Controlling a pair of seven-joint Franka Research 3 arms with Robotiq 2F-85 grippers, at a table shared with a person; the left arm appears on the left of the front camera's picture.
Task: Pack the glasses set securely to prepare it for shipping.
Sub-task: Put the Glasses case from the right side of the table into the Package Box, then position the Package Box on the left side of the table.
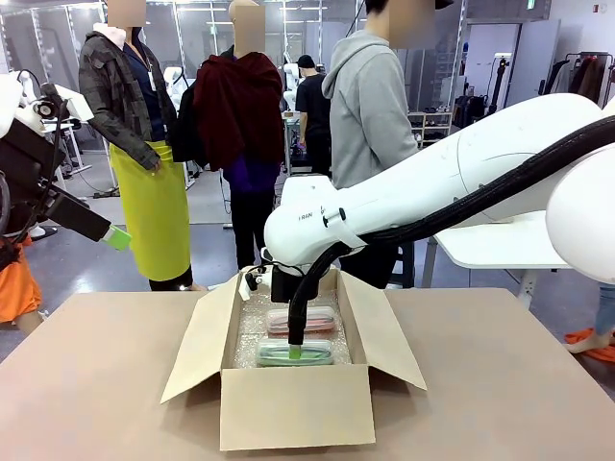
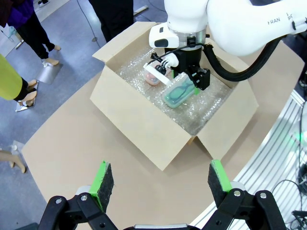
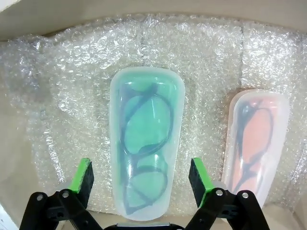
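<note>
Both cases of the glasses set lie side by side on bubble wrap (image 3: 192, 52) inside an open cardboard box (image 1: 296, 408). The pale green case (image 3: 146, 143) (image 1: 296, 353) (image 2: 178, 93) is nearer the robot, and the pale pink case (image 3: 256, 139) (image 1: 301, 320) (image 2: 153, 78) lies beyond it. My right gripper (image 3: 142, 177) (image 1: 294, 348) reaches down into the box and stands open. Its green pads straddle the green case with a gap on each side. My left gripper (image 2: 160, 179) (image 1: 115, 237) hangs open and empty, high off the table's left side.
The box flaps (image 1: 197, 341) stand out to both sides and toward the robot. Bare brown table (image 1: 86, 384) surrounds the box. A person in a grey hoodie (image 1: 370, 106) stands behind the far edge, and others stand farther back.
</note>
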